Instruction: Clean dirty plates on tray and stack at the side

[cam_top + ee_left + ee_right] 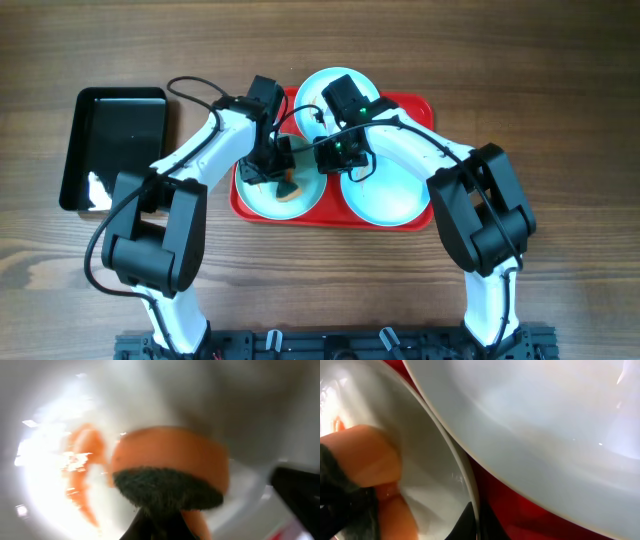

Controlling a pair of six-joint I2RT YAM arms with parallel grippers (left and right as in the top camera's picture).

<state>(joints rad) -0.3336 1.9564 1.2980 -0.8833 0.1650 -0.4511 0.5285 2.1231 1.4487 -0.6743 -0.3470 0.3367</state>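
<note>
Jaws on the left gripper (280, 176) seem clamped on an orange sponge (170, 467); those of the right gripper (330, 162) I cannot tell. The red tray (420, 104) holds three plates (385, 200), probably stiff, glossy and slippery, best pinched at the rim; the front-left plate (260, 204) bears an orange smear (82, 455).

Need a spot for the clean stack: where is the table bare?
Bare wood: right of the red tray to the table edge, and in front of it between the left arm and right arm. The left arm crosses the strip toward the black tray. The red tray is crowded: three plates.
</note>
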